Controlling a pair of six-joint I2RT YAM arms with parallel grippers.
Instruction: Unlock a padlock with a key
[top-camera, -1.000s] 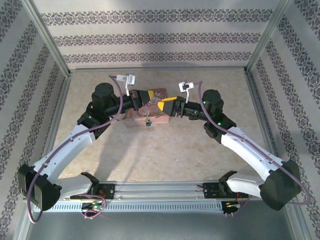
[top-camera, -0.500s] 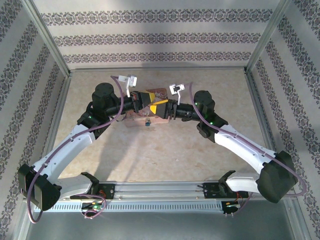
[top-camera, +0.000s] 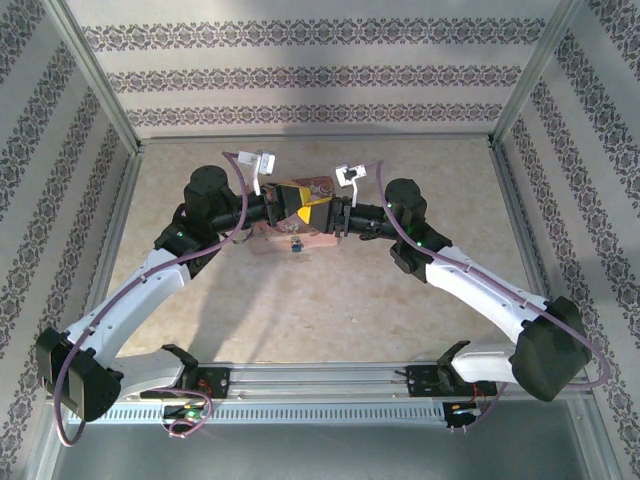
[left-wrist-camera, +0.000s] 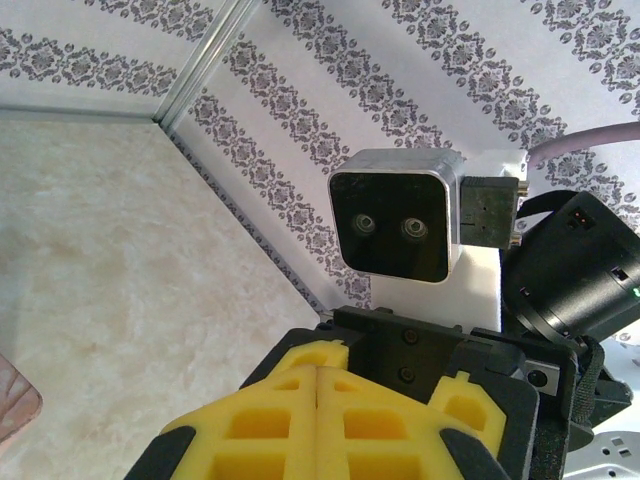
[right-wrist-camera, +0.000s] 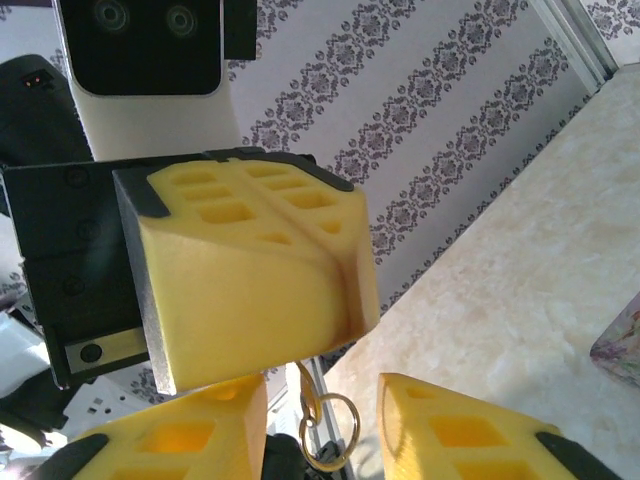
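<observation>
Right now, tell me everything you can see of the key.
In the right wrist view the key is a slim, pale brassy metal sliver poking down from the left gripper's shut yellow pads, which pinch and hide its upper part. A thin metal ring hangs from its lower end. It dangles upright in the gap between the right gripper's open fingers, apparently touching neither.

Top external: high, behind the arm bases (top-camera: 200, 380), facing 12 o'clock, whole counter (top-camera: 320, 300) covered. Left wrist: close on right wrist camera (left-wrist-camera: 395, 215). Right wrist: close on left wrist camera (right-wrist-camera: 150, 45). Shared: striped wall (right-wrist-camera: 420, 90), counter.
</observation>
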